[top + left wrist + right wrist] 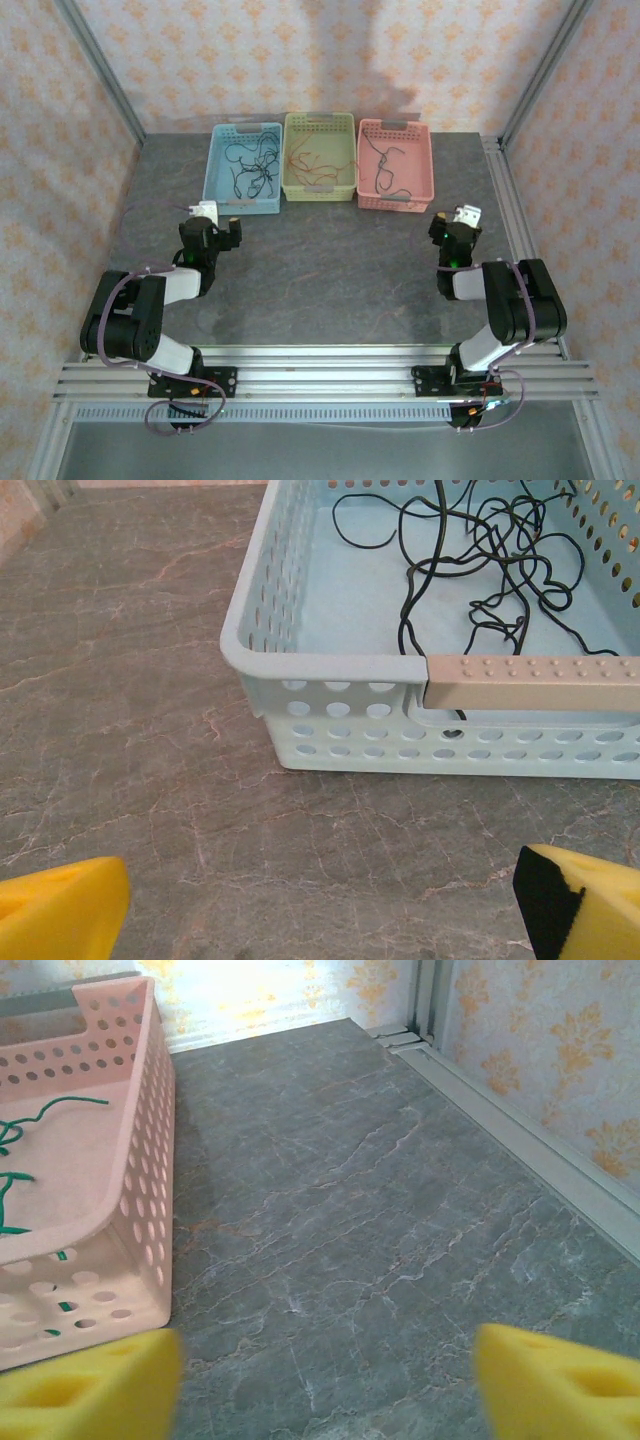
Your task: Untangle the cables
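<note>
black cables [480, 590] bunched in blue basket [320, 665]; left claw [320, 905], right claw [325, 1370] wide, empty. risk: snagging whole bunch, dragging basket.

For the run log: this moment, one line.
left gripper: jaws open | right gripper: jaws open | cables: in blue basket, green basket, pink basket
</note>
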### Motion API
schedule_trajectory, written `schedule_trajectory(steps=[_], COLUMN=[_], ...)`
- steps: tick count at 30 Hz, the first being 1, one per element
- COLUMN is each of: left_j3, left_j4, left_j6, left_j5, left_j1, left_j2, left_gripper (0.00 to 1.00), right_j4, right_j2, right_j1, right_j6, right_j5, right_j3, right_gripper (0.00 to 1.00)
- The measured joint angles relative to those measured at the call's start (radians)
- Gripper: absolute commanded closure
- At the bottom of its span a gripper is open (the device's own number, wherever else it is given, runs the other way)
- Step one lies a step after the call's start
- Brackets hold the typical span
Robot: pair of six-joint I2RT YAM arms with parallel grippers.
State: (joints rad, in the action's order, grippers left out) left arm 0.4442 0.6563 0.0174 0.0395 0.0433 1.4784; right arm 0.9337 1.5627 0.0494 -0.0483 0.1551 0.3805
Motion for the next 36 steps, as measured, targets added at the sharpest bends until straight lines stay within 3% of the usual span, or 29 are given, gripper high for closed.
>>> schedule_trajectory(steps=[36], left_j3=[0.000], left_j4=[0.000], left_j6=[0.000], left_j5=[-0.003], left_j1=[0.000], left_j2=[0.000], left_gripper=[0.00], right_j4=[-0.009], right_j2=[0.000], right_j1=[0.000], right_j6=[-0.008], right_j5=[-0.101], right_j3=[-0.001], right_gripper=[0.01])
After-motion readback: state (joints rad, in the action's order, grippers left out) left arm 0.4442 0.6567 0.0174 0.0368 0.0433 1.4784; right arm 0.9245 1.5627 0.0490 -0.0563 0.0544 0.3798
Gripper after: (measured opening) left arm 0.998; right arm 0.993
